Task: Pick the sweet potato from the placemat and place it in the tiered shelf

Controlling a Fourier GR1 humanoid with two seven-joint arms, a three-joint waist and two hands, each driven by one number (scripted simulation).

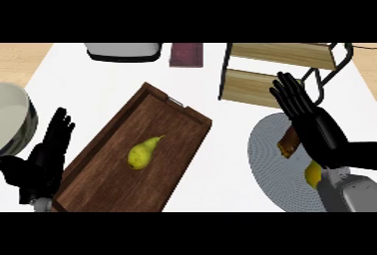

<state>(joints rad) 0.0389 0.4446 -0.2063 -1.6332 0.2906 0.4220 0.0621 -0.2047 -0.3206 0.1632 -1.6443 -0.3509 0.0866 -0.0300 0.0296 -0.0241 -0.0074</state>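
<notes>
Right hand, fingers straight, hovers over sweet potato on placemat

We see our two black hands, left hand and right hand, slender-fingered and glossy, on grey forearms.

Count on the table: mostly singles, plus two robot hands.

One wooden tray with one pear in it; one round grey placemat carrying one sweet potato and one yellow item, partly hidden, kind unclear. One tiered shelf showing two wooden levels. At the far edge, one grey-and-white appliance and one dark red box. One pale bowl at the left edge. Two robot hands: left, right.
</notes>
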